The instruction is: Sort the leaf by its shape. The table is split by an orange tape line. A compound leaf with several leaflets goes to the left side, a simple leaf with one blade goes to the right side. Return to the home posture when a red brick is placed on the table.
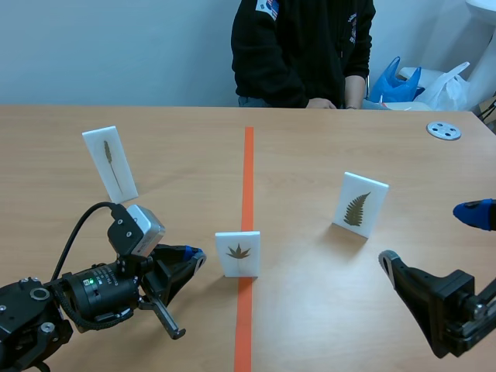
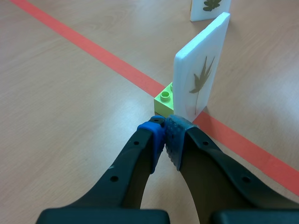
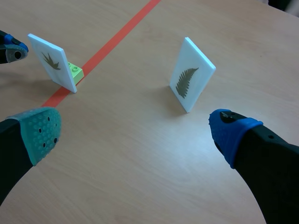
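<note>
A white card with a many-fingered leaf [image 1: 238, 253] stands on the orange tape line [image 1: 247, 178], held up by a green brick [image 2: 166, 101]. My left gripper [image 1: 192, 256] is shut on nothing, its tips [image 2: 164, 133] just short of that card [image 2: 201, 74] and brick. A fern card [image 1: 360, 203] stands on the right side, and a card with one slim leaf [image 1: 110, 163] on the left side. My right gripper [image 3: 140, 126] is open and low, with the fern card [image 3: 189, 80] ahead of it, slightly towards its blue-padded finger. It sits at the scene's right edge [image 1: 430, 236].
A person in a dark top [image 1: 302, 50] sits across the table. A grey disc [image 1: 443, 130] lies at the far right, with plastic bags [image 1: 411, 84] behind it. In the right wrist view, the middle card [image 3: 51, 60] and the left gripper [image 3: 11, 46] appear off beside the teal-padded finger.
</note>
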Robot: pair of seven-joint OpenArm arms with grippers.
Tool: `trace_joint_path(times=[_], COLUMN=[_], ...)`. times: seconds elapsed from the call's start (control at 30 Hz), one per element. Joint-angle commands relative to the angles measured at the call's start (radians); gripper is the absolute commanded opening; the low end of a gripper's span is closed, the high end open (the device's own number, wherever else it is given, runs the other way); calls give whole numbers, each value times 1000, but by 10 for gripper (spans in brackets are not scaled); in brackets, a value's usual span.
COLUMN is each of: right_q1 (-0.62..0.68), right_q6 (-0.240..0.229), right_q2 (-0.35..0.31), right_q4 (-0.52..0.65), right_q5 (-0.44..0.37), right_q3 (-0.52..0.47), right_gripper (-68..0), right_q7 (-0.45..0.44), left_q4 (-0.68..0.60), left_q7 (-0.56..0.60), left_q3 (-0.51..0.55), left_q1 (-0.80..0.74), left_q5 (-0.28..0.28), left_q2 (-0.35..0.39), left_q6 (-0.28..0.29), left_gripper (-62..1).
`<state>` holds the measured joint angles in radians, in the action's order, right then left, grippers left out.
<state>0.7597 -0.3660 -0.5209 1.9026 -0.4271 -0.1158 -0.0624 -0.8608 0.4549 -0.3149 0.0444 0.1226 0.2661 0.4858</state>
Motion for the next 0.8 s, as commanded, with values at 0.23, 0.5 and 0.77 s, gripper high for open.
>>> trace_joint_path(times=[0.23,0.5,0.77], right_q1=[-12,-12,-12], right_q6=[0,0,0], right_q2=[0,0,0], right_q4=[19,19,19], right_q5=[-3,-3,-3], right_q3=[-5,-5,-5], right_gripper=[-12,-12,-12], right_q7=[-15,-15,-15], left_q4=[-58,-207,-447], left_q7=[-19,-77,-237], left_q3=[3,42,160], left_q1=[-9,-106,-269], left_q5=[-61,-112,-225], left_q2=[24,102,173], left_q6=[0,0,-1], left_gripper=[-568,-568,-568])
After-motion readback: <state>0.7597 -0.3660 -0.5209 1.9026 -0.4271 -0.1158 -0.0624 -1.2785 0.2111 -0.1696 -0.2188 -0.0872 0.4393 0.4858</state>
